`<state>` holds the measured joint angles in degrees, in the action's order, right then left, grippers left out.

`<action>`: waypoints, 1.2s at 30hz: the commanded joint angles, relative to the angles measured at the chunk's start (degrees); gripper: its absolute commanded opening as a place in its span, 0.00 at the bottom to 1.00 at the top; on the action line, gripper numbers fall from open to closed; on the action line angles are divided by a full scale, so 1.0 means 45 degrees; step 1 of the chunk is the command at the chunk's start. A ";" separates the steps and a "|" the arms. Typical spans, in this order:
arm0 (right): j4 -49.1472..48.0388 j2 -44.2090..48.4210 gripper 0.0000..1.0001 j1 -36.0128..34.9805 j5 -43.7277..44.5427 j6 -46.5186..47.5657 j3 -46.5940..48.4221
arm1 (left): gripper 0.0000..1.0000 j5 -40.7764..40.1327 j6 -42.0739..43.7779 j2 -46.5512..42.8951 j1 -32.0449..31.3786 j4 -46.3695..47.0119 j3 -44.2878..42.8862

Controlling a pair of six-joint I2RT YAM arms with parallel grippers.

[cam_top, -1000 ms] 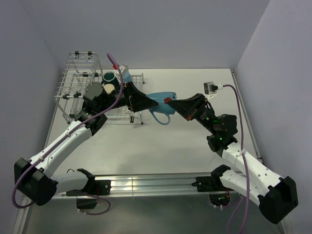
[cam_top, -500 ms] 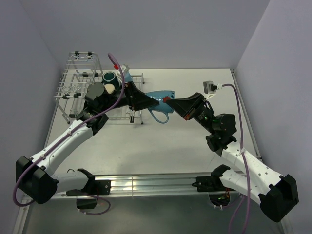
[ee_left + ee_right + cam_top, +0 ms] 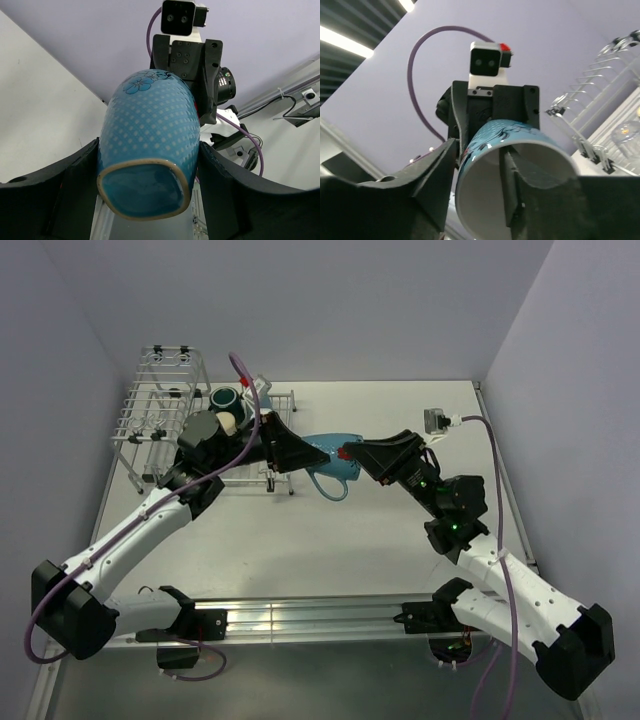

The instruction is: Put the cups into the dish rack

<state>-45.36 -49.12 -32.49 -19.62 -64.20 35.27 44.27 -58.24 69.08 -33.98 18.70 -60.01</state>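
The blue mug (image 3: 330, 455) hangs in mid-air just right of the dish rack (image 3: 150, 410), lying on its side between the 2 claws, its handle (image 3: 336, 487) pointing down at the table (image 3: 420, 540). It looks like glazed ceramic: stiff, fairly heavy for its size, slick on the outside, and likely to chip if it drops onto the wire. I would say the body near the base, where the walls are thick and parallel, is the safest place to grip, and that is where the left gripper (image 3: 308, 452) has it. The left wrist view shows both fingers pressed to the mug's sides, clenched on it. The right gripper (image 3: 348, 452) straddles the rim with 1 finger inside and 1 outside. White glaze shows between the inner finger and the wall, so that claw looks released rather than pinching. Compared with a second ago, the mug sits in almost the same spot, the left claw has come in from a wider stance onto the body, and the right claw has let go of the rim. Inside the rack a dark teal mug (image 3: 224, 398) and a cream mug (image 3: 227, 421) sit close together.
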 commanded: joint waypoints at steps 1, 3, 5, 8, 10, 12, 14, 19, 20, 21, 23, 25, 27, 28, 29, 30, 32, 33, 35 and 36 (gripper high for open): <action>0.0626 0.0622 0.48 -0.0104 0.0745 0.0712 0.0269 | 0.00 0.0142 -0.0027 -0.0722 -0.0028 0.0806 -0.0649; 0.1152 0.0779 0.50 -0.0104 0.0980 0.0947 0.0269 | 0.00 0.0084 -0.0027 -0.0799 0.0108 0.0806 -0.0746; 0.1543 0.0994 0.50 -0.0104 0.1136 0.1103 0.0171 | 0.00 0.0064 -0.0047 -0.0878 0.0264 0.0806 -0.0766; 0.2186 0.1403 0.51 -0.0085 0.1370 0.1298 -0.0004 | 0.00 0.0103 -0.0105 -0.1150 0.0869 0.0650 -0.0766; 0.2734 0.1831 0.51 -0.0085 0.1740 0.1493 -0.0141 | 0.00 0.0200 -0.0124 -0.1326 0.1685 0.0397 -0.0747; 0.3823 0.2184 0.52 -0.0046 0.2285 0.1825 -0.0180 | 0.00 0.0182 0.0224 -0.1618 0.2719 -0.0109 -0.0882; 0.5363 0.2750 0.52 -0.0026 0.2775 0.2255 -0.0122 | 0.00 -0.0362 0.1139 -0.1757 0.3251 -0.2485 -0.1349; 0.8593 0.3513 0.52 -0.0026 0.4338 0.3366 0.0696 | 0.00 -0.6490 0.4950 -0.1270 0.3546 -0.8915 -0.4045; 0.9099 0.3572 0.52 -0.0026 0.4456 0.3505 0.0756 | 0.00 -0.7214 0.5185 -0.0979 0.3546 -0.9830 -0.4202; 0.9278 0.3650 0.52 -0.0045 0.4650 0.3622 0.0815 | 0.00 -0.7859 0.5575 -0.0821 0.3546 -1.0187 -0.4475; 0.9591 0.3728 0.52 -0.0026 0.4769 0.3896 0.0874 | 0.00 -0.9073 0.5889 -0.0335 0.3546 -1.0677 -0.4633; 0.9748 0.3787 0.52 -0.0026 0.4847 0.4071 0.0855 | 0.00 -0.9717 0.6300 -0.0001 0.3546 -1.1205 -0.4750; 0.9982 0.3787 0.52 -0.0026 0.4925 0.4189 0.0854 | 0.00 -1.0031 0.6651 0.0487 0.3546 -1.1691 -0.4906; 0.9983 0.3787 0.52 -0.0026 0.4945 0.4267 0.0874 | 0.00 -1.0652 0.6749 0.0663 0.3546 -1.1888 -0.4984; 0.9983 0.3787 0.52 -0.0026 0.4965 0.4287 0.0874 | 0.00 -1.0832 0.6866 0.0955 0.3546 -1.2025 -0.5043; 0.9983 0.3787 0.52 -0.0045 0.4965 0.4326 0.0874 | 0.00 -1.0989 0.7080 0.1112 0.3527 -1.2142 -0.5179; 0.9983 0.3749 0.52 -0.0026 0.4965 0.4365 0.0874 | 0.00 -1.1766 0.7218 0.1560 0.3488 -1.2611 -0.5413; 0.9983 0.3748 0.52 -0.0026 0.4926 0.4385 0.0835 | 0.00 -1.1907 0.7393 0.1679 0.3411 -1.2728 -0.5473; 0.9983 0.3690 0.52 -0.0026 0.4906 0.4404 0.0854 | 0.00 -1.2316 0.7511 0.2010 0.3312 -1.2905 -0.5609; 0.9983 0.3670 0.52 -0.0026 0.4867 0.4424 0.0835 | 0.00 -1.2454 0.7589 0.2109 0.3215 -1.2963 -0.5649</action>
<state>0.03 -32.71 -32.49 1.41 -45.89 36.40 -6.17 -27.05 79.42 -18.44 -40.91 -80.16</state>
